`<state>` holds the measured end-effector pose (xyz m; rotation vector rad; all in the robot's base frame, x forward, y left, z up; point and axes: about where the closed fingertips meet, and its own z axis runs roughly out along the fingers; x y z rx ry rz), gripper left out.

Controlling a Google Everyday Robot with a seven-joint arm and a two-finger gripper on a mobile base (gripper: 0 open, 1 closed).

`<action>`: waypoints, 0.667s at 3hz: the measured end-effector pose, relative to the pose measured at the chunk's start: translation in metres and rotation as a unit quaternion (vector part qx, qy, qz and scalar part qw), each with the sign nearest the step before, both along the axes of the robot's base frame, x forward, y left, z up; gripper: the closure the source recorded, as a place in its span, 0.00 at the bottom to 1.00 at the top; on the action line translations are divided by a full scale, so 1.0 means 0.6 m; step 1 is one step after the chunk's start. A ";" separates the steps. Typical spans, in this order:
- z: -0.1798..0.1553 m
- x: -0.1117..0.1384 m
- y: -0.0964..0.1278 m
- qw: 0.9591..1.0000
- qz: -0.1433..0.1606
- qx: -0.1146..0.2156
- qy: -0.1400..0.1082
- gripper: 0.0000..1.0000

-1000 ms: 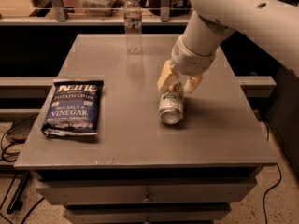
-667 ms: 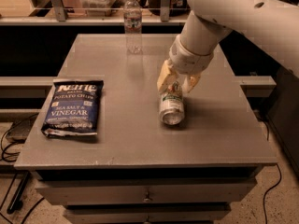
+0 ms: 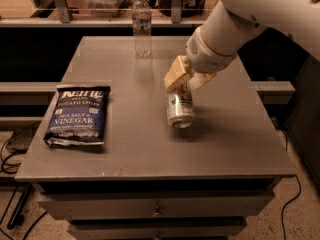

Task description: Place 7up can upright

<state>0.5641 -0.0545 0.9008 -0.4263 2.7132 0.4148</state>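
Observation:
The 7up can (image 3: 179, 105) is a silver can with a white-and-green label, near the middle of the grey table (image 3: 130, 149). It is tilted, its shiny end facing the camera and low, its far end up between my fingers. My gripper (image 3: 186, 83) comes down from the upper right on the white arm (image 3: 225, 34). Its beige fingers (image 3: 174, 74) are shut on the can's upper part. I cannot tell whether the can's lower end touches the table.
A blue chip bag (image 3: 77, 115) lies flat on the table's left side. A clear plastic water bottle (image 3: 142, 24) stands upright at the table's far edge. Drawers sit under the table's front edge. Cables lie on the floor at the left.
The gripper and the can have shifted a little to the left, and the can's held end has risen, so the can stands steeper than before.

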 end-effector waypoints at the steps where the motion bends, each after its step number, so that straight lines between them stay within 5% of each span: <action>1: 0.072 0.000 0.006 0.991 0.072 0.036 -0.109 1.00; 2: 0.120 0.005 0.003 0.975 0.113 0.062 -0.180 1.00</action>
